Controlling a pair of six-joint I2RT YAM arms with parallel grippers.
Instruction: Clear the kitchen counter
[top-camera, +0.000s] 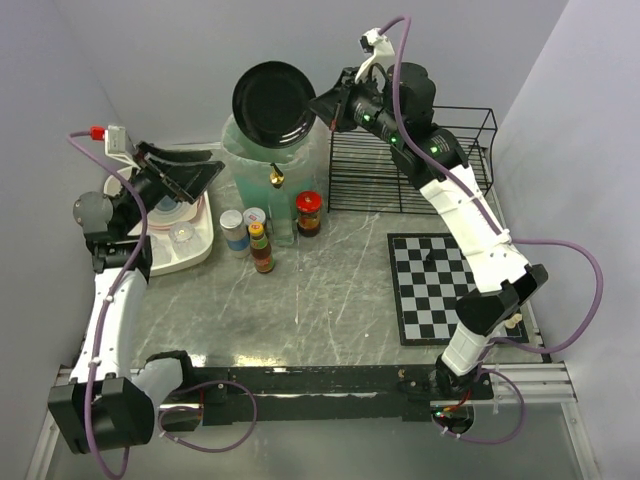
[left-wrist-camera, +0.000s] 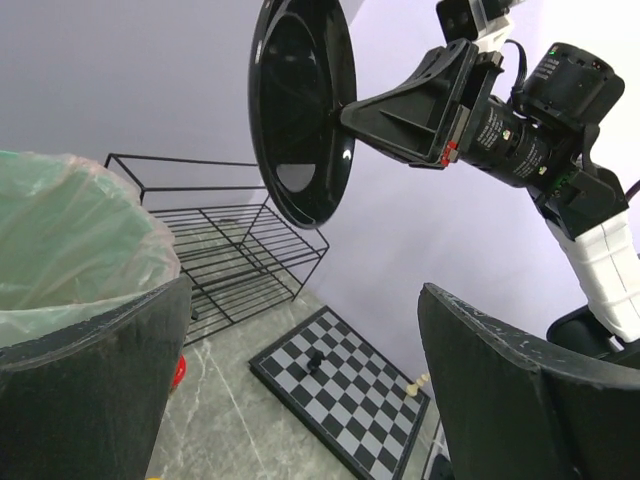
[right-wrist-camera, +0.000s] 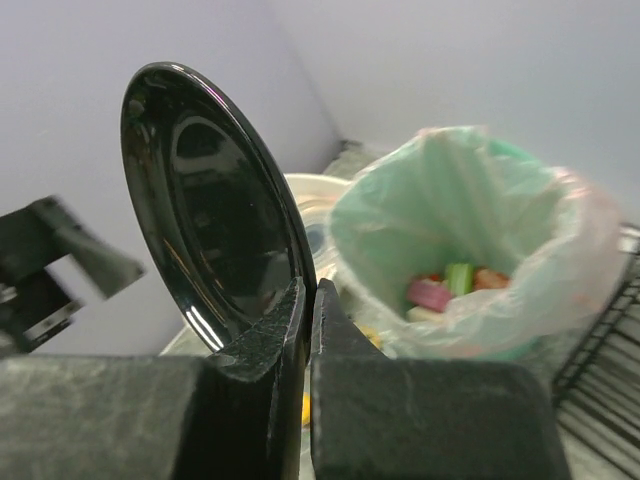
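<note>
Right jaws were pinched shut on the rim of a black plate (right-wrist-camera: 210, 210), held on edge above the green-lined bin (top-camera: 245, 175) at the worktop's back edge. Left jaws stood spread wide, nothing between them, over the white tub (top-camera: 170, 262) by the left edge. Grey marbled worktop (top-camera: 330, 290) carried jars and bottles (top-camera: 262, 247) mid-back, wire rack (top-camera: 420, 170) in back right corner, checkered mat (top-camera: 440, 285) along right edge.
</note>
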